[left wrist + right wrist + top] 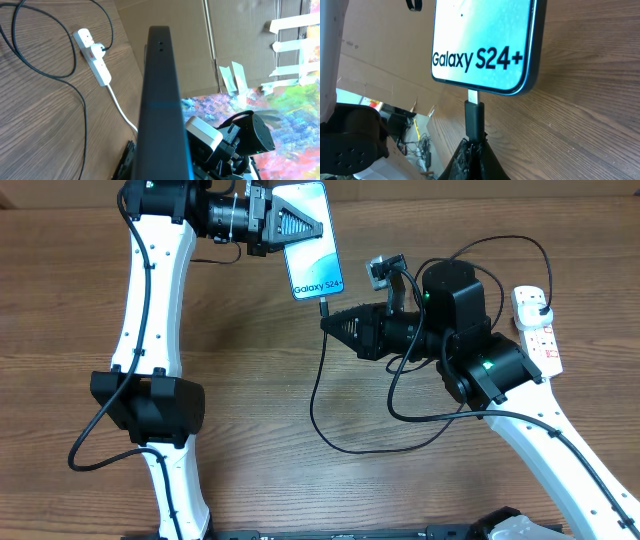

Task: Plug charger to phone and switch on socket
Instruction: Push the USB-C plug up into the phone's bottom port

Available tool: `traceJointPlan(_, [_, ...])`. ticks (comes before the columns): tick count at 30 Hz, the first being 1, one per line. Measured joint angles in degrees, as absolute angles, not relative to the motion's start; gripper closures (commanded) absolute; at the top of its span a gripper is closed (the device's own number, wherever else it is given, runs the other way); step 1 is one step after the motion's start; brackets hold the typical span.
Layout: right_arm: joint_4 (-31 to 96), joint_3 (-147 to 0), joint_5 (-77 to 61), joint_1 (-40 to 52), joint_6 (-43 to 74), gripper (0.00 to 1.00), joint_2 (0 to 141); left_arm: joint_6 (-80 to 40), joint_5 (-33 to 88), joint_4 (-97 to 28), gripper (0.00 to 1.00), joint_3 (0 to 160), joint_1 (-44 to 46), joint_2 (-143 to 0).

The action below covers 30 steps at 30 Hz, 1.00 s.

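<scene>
Woodgrain runs brown and matte across the table (240,380), where both arms meet near the far edge. The phone (312,250) is a slim slab with rounded corners and a thin dark frame. Its glossy light-blue screen faces up and reads "Galaxy S24+" near the lower end. The left gripper (322,227) has its black triangular, ribbed fingers clamped on the phone's upper part. In the left wrist view only the phone's narrow dark side shows, smooth and straight. The right gripper (327,323) is closed tight on the charger (315,395), pinching the stubby black connector (474,120) between rough black pads. The connector's flat silver tip meets the middle of the phone's bottom edge, with a strip of metal still showing. From there the thin black cable drops toward the near side, curls in a loose loop on the wood and rises to the right. There its white plug (541,305) sits in the socket (545,340), a white plastic bar with reddish markings lying flat at the table's right side. Its thick white cord (119,102) trails off the table edge.
</scene>
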<state>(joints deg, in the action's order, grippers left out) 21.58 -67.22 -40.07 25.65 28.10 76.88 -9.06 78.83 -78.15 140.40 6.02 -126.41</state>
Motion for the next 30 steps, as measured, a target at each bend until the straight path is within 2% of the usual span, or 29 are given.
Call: traceJointPlan(30, [21.6, -67.2, -40.3, 25.7, 28.3, 0.96, 76.9, -10.2, 75.9, -79.1, 0.96, 140.4, 7.5, -126.4])
